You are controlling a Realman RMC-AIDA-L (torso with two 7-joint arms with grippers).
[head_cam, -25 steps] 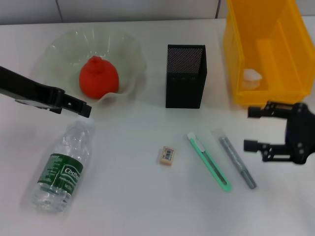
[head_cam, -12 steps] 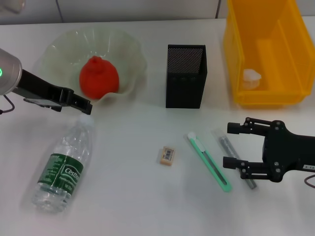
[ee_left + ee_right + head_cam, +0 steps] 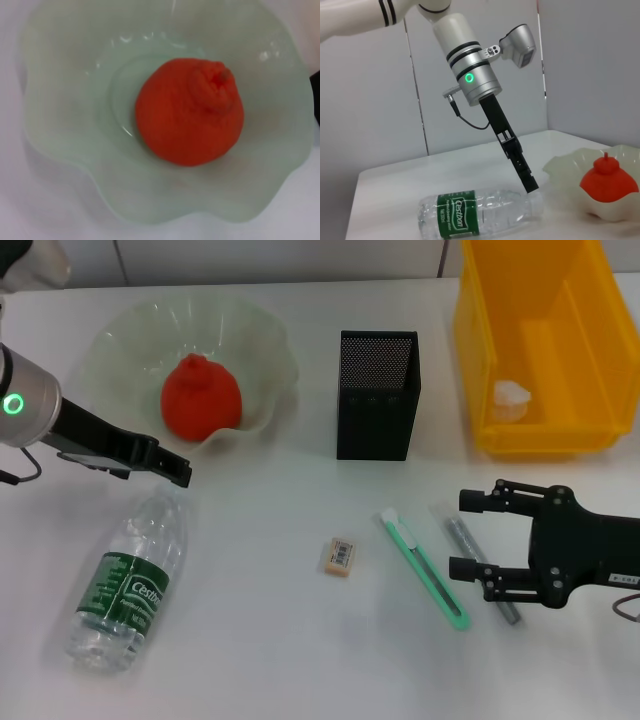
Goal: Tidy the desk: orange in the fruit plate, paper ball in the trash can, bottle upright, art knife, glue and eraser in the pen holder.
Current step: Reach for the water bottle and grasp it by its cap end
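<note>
Here, with the black mesh pen holder as landmark, the tabletop is read from its near edge outward. Nearest, and to the left of the pen holder, the clear bottle with a green label lies on its side, cap end pointing away from the robot. Nearer than the pen holder and slightly to its left lies the eraser. Just right of it is the green art knife, and beside that the grey glue stick, both lying flat and roughly parallel. The right claw hovers at the glue stick, released, its fingers spread with one above the stick; whether they touch it cannot be told. The left claw sits left of the pen holder, just above the bottle's cap end; it is open. Level with the pen holder on its left, the frosted fruit plate holds the orange. To the pen holder's right stands the yellow bin serving as the trash can, with the white paper ball inside it.
</note>
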